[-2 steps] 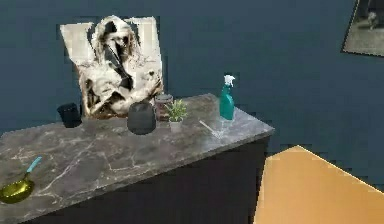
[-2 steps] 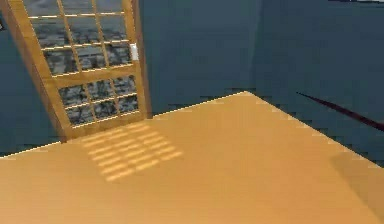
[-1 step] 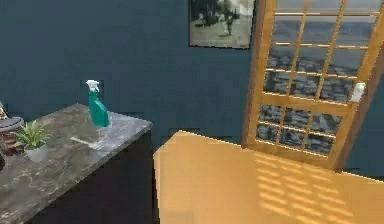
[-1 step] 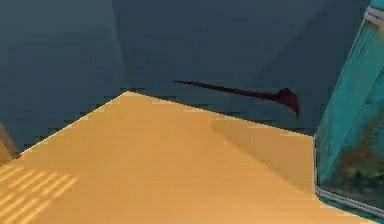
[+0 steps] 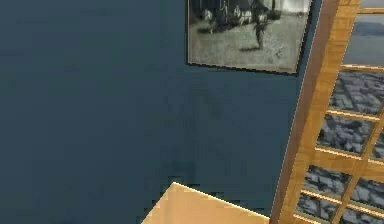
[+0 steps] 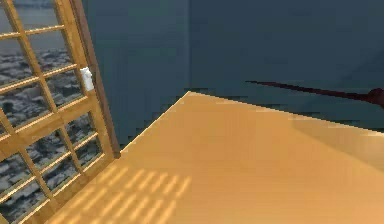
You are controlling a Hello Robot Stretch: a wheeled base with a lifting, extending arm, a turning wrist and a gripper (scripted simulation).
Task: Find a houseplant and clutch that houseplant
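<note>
A thin dark reddish strip [image 6: 322,92] reaches in from the arm side view's right edge, low against the blue wall [image 6: 270,45]. What it belongs to cannot be told. Close ahead in the forward view stands a dark blue wall [image 5: 90,100]. A corner of pale wooden floor [image 5: 200,208] lies below it.
A framed grey picture [image 5: 248,33] hangs high on the wall ahead. A wooden-framed glass door [image 5: 345,130] fills the forward view's right, and the glass door [image 6: 45,110] appears again at the arm side view's left. Wooden floor [image 6: 220,160] stretches to the blue walls' corner.
</note>
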